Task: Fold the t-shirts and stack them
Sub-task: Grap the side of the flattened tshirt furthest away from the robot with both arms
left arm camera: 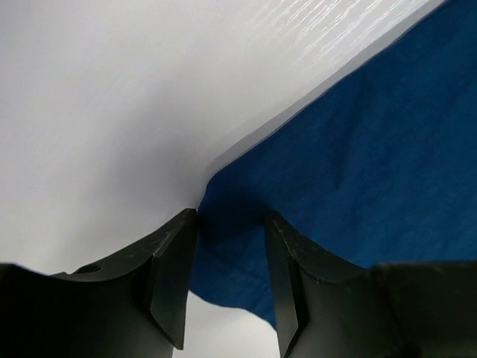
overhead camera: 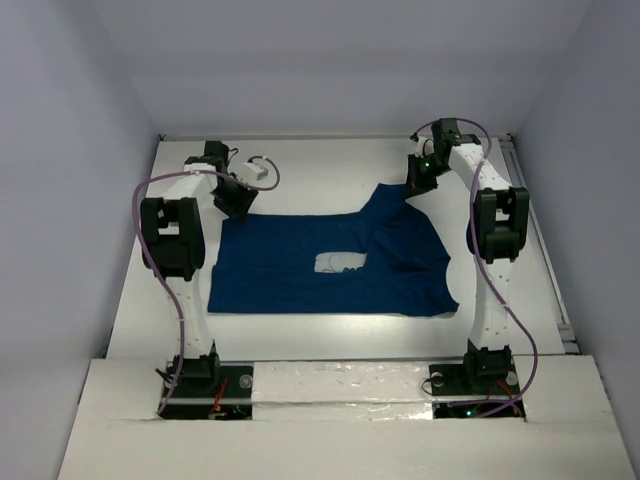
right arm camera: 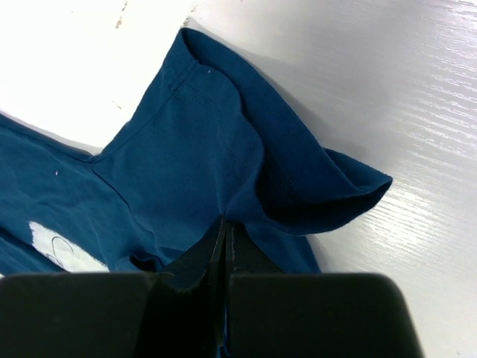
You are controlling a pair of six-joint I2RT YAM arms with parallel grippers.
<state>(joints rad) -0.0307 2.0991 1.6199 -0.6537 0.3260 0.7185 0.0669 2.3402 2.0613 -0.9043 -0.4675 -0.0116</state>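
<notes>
The dark navy-blue t-shirt (overhead camera: 320, 265) lies spread on the white table (overhead camera: 320, 165), with a small patch of its pale print (overhead camera: 340, 263) showing at the middle. My left gripper (overhead camera: 240, 205) is at the shirt's far left corner. In the left wrist view my left gripper (left arm camera: 231, 216) is open, with the shirt's corner (left arm camera: 231, 253) between the spread jaws. My right gripper (overhead camera: 412, 195) is at the shirt's far right part. In the right wrist view it (right arm camera: 225, 222) is shut on the shirt's cloth (right arm camera: 201, 142) near a curled sleeve (right arm camera: 328, 190). The print (right arm camera: 63, 252) shows at lower left.
Pale walls enclose the table on the left, back and right. A metal rail (overhead camera: 545, 250) runs along the table's right edge. A white raised ledge (overhead camera: 340, 380) lies between the arm bases at the near edge. A purple cable (overhead camera: 150, 190) loops off the left arm.
</notes>
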